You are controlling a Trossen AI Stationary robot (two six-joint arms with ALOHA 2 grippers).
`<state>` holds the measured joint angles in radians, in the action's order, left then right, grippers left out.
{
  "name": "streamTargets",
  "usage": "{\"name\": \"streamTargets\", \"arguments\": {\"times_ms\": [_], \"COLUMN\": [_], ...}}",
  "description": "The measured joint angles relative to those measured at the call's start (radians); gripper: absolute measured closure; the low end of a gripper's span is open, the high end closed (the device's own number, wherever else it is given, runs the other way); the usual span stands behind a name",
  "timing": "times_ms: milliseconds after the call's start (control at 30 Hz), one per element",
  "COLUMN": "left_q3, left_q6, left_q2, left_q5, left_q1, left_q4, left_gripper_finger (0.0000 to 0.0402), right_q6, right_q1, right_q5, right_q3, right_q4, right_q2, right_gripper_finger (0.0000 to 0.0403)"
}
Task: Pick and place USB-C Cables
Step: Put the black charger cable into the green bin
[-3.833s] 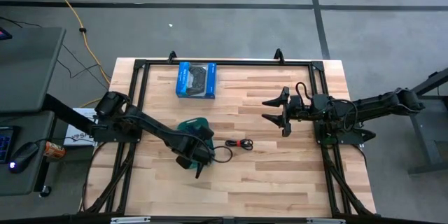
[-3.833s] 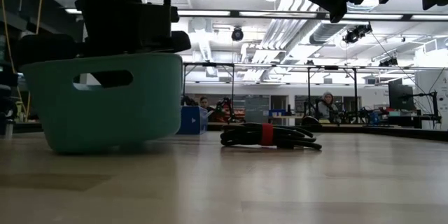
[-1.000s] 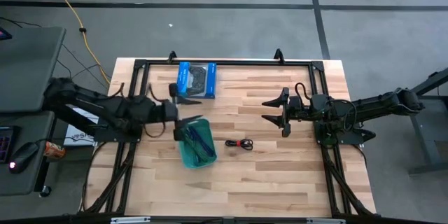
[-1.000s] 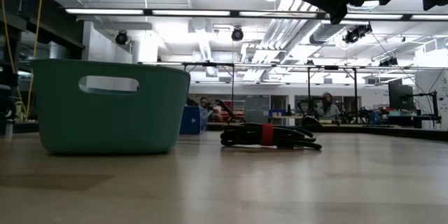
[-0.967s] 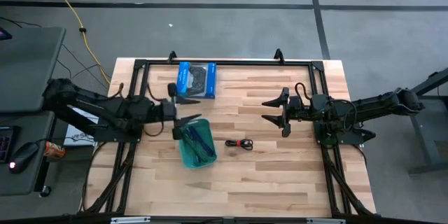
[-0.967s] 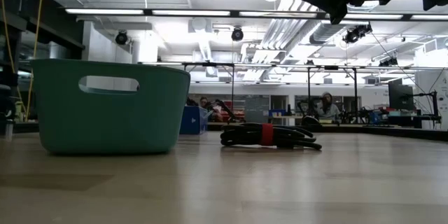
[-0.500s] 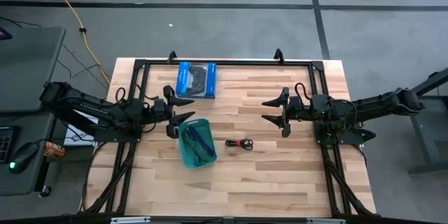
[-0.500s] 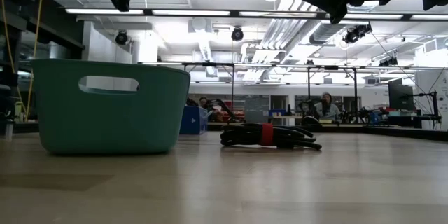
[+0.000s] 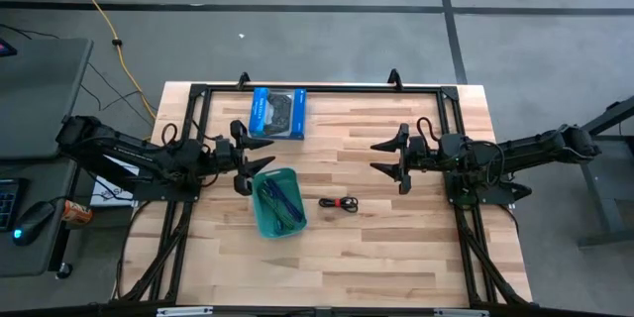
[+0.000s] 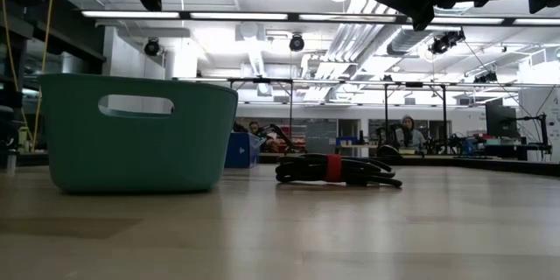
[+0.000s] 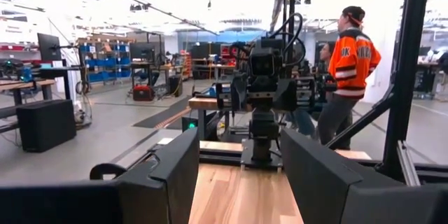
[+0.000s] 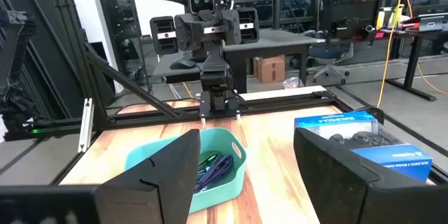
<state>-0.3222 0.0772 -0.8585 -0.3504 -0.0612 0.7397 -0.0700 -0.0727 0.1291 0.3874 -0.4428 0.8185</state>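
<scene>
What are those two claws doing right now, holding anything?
Left gripper: open, empty, raised beside the bin.
Right gripper: open, empty, raised over the table.

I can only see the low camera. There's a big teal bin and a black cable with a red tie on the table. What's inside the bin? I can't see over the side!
Observer: The teal bin has cables inside, blue and green ones at least.
Operator: Is a robot hand near the black cable?
Observer: No. The black cable lies alone on the table. The right gripper hangs open above the table, apart from it.
Operator: Where's the other hand?
Observer: The left gripper is open too, just beyond the bin's far rim, holding nothing.
Operator: Anything else on the table?
Observer: A blue box picturing a game controller, near the far edge.
</scene>
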Motion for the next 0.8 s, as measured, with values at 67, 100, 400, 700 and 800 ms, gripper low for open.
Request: {"name": "streamTargets", "arguments": {"times_ms": [67,100,400,700,800], "left_q3": [0.000,0.000,0.000,0.000,0.000], "left_q6": [-0.004,-0.005,-0.006,0.004,0.004], "left_q2": [0.000,0.000,0.000,0.000,0.000], "left_q5": [0.000,0.000,0.000,0.000,0.000], "left_q1": [0.000,0.000,0.000,0.000,0.000], "left_q4": [0.007,0.006,0.006,0.006,0.006], "left_gripper_finger": [0.0220,0.0220,0.0220,0.0220,0.0220], "right_q6": [0.000,0.000,-0.001,-0.001,-0.001], "right_q1": [0.000,0.000,0.000,0.000,0.000], "right_q5": [0.000,0.000,-0.007,-0.008,-0.008], "right_q3": [0.000,0.000,0.000,0.000,0.000], "right_q4": [0.001,0.001,0.003,0.003,0.003], "right_q2": [0.000,0.000,0.000,0.000,0.000], "right_gripper_finger": [0.0180,0.0180,0.0180,0.0180,0.0180]}}
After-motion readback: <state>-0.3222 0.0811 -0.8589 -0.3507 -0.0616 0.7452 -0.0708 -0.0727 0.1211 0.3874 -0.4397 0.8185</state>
